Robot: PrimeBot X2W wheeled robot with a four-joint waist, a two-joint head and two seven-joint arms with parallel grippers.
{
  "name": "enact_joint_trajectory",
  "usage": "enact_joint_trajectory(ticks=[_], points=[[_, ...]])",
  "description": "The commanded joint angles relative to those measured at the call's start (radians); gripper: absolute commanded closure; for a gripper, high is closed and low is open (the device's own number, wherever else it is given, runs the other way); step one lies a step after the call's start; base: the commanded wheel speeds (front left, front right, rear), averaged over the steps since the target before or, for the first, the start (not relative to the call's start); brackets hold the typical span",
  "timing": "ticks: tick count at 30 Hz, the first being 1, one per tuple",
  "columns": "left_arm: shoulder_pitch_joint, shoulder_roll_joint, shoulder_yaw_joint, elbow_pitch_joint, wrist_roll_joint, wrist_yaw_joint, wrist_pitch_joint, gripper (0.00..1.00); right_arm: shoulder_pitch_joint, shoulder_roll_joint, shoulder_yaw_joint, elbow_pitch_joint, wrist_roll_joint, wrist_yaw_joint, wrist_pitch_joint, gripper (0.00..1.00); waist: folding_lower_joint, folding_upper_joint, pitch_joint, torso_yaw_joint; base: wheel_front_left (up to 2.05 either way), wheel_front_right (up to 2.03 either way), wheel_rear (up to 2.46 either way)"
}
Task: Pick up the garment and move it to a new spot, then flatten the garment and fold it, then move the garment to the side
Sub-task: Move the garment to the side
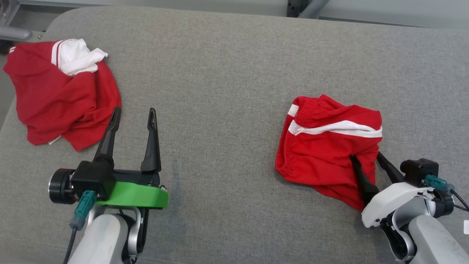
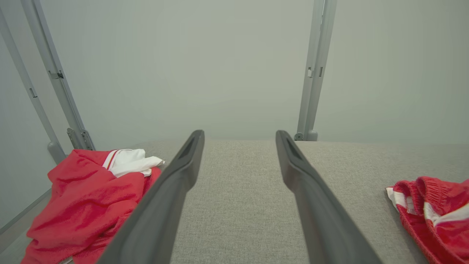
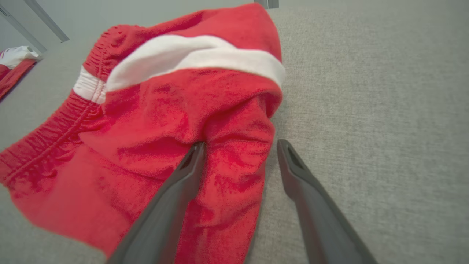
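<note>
My right gripper (image 1: 365,155), jaws spread wide, straddles a fold at the lower right edge of the crumpled red cloth shorts with a white stripe (image 1: 322,146), at the frame's right on the grey fabric surface (image 1: 227,73). My left gripper (image 1: 134,110) hangs wide and empty, just beside a crumpled red-and-white shirt (image 1: 62,95) at the upper left.

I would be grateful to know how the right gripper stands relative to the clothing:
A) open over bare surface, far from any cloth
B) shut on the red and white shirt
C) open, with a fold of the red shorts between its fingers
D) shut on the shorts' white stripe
C: the right gripper is open. One finger lies on the red shorts, the other over the grey surface beside their edge.
</note>
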Motion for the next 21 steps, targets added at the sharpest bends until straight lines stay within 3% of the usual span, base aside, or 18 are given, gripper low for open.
enact_joint_trajectory(ticks=[1, 2, 3, 4, 5, 6, 14, 21], points=[[-0.017, -0.002, 0.002, 0.004, 0.01, -0.007, -0.005, 0.0, -0.013, -0.012, 0.007, 0.009, 0.01, 0.0, 0.003, 0.0, -0.0001, 0.0, 0.024, 0.02, 0.0, 0.0, 0.0], [-0.019, -0.006, 0.002, 0.006, 0.011, -0.009, -0.006, 0.0, -0.021, -0.013, 0.017, 0.022, 0.032, 0.0, 0.007, 0.0, -0.0001, 0.0, 0.026, 0.02, 0.0, 0.0, 0.0], [-0.02, -0.009, 0.004, 0.008, 0.012, -0.011, -0.006, 0.0, -0.031, -0.015, 0.025, 0.032, 0.053, 0.0, 0.004, 0.08, -0.0001, 0.0, 0.029, 0.018, 0.0, 0.0, 0.0], [-0.023, -0.012, 0.005, 0.009, 0.014, -0.016, -0.007, 0.0, -0.04, -0.022, 0.03, 0.044, 0.068, 0.0, 0.002, 0.58, -0.0001, 0.0, 0.032, 0.016, 0.0, 0.0, 0.0], [-0.026, -0.016, 0.006, 0.008, 0.018, -0.018, -0.007, 0.0, -0.049, -0.029, 0.038, 0.052, 0.084, 0.0, -0.001, 0.84, -0.0001, 0.0, 0.034, 0.014, 0.0, 0.0, 0.0], [-0.027, -0.02, 0.008, 0.007, 0.022, -0.021, -0.007, 0.0, -0.059, -0.035, 0.041, 0.058, 0.101, 0.0, -0.014, 1.0, -0.0001, 0.0, 0.037, 0.011, 0.0, 0.0, 0.0], [-0.04, -0.029, 0.024, -0.004, 0.048, -0.039, -0.007, 0.0, -0.126, -0.117, 0.138, 0.047, 0.213, -0.001, -0.016, 1.0, -0.0001, 0.0, 0.064, -0.041, 0.0, 0.0, 0.0], [-0.055, -0.014, 0.043, -0.038, 0.078, -0.048, -0.007, 0.0, -0.186, -0.253, 0.28, 0.002, 0.238, -0.001, -0.002, 1.0, -0.0001, 0.0, 0.114, -0.167, 0.0, 0.0, 0.0]])
